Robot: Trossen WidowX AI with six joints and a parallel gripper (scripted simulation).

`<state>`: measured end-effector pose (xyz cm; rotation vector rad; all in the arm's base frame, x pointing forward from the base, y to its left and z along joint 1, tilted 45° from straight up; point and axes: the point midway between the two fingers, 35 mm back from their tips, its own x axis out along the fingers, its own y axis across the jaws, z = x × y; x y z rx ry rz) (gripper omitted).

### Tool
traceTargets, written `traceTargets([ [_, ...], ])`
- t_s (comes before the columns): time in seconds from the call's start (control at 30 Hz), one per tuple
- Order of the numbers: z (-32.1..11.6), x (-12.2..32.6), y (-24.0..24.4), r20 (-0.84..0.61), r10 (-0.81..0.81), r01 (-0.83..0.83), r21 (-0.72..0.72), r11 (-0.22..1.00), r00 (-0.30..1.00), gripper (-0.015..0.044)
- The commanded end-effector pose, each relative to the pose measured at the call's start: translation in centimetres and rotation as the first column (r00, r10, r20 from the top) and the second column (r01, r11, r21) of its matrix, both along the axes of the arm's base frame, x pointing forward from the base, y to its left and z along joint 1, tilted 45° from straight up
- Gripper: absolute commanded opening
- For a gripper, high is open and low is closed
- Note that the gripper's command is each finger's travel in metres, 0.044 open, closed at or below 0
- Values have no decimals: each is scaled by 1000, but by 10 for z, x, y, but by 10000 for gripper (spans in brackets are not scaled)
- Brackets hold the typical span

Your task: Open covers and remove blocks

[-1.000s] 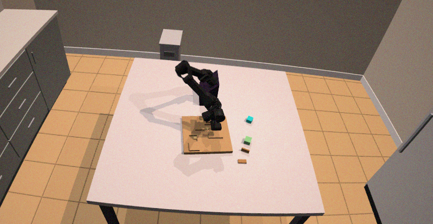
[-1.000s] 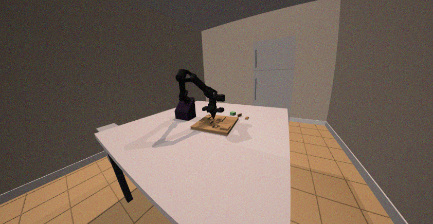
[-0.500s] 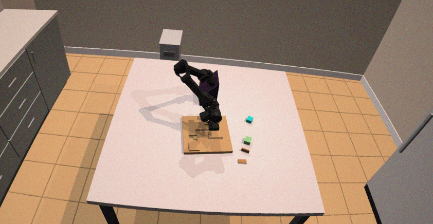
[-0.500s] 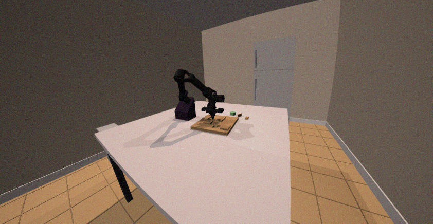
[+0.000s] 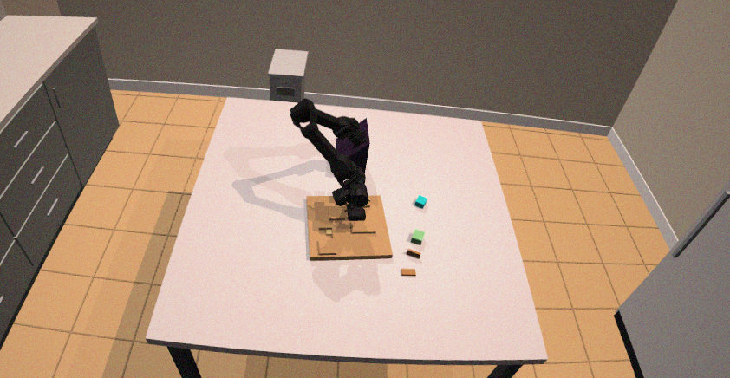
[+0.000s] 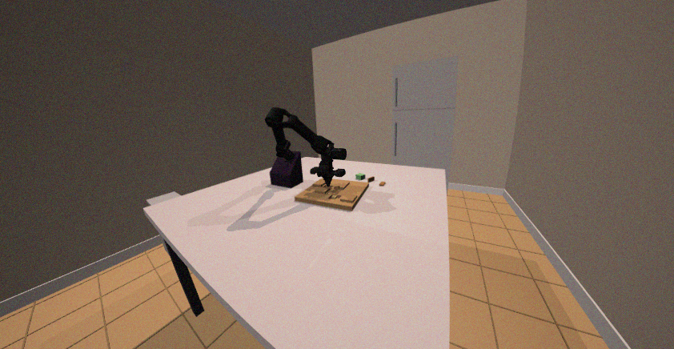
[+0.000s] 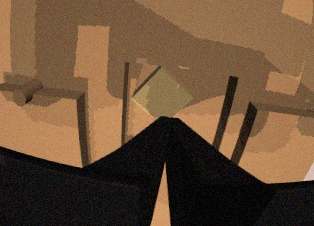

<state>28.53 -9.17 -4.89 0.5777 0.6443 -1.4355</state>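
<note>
the gripper [image 5: 355, 213] [image 6: 328, 184] [image 7: 168, 125] points downward over the wooden puzzle board [image 5: 352, 249] [image 6: 325, 202] [image 7: 56, 130], its fingertips together with nothing clamped between them. whether the tips touch the board is too hard to tell. the black arm [image 5: 322, 143] [image 6: 302, 128] bends over from its dark purple pedestal [image 5: 361, 146] [image 6: 285, 173], which stands on the pale table [image 5: 255, 303] [image 6: 330, 262] behind the board. in the wrist view, a muted olive square piece [image 7: 166, 91] sits just beyond the fingertips, turned cornerwise to look like a diamond; its height against the board is unclear. narrow dark rails stand to both sides of it, and a short round peg [image 7: 30, 92] shows farther off, toward the picture's left edge. the top view also shows a small pale yellow piece [image 5: 329, 232] within the board's outline. beside the board, on the table, lie a cyan block [image 5: 420, 201], a green block [image 5: 418, 237] [image 6: 360, 176], a dark brown bar [image 5: 413, 253] [image 6: 371, 179] and an orange-brown bar [image 5: 407, 272] [image 6: 382, 183], all apart from the board. the dark brown bar is near the green block. the arm's shadow falls across the table and board, so which covers are open cannot be made out.
</note>
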Motion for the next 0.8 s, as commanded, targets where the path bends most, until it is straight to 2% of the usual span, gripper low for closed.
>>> traceTargets([
  [0.0,4,1,-3,2,4,-4,-4,1000,1000,0],
  [0.77,20,1,-19,2,4,-4,-7,1000,1000,0],
])
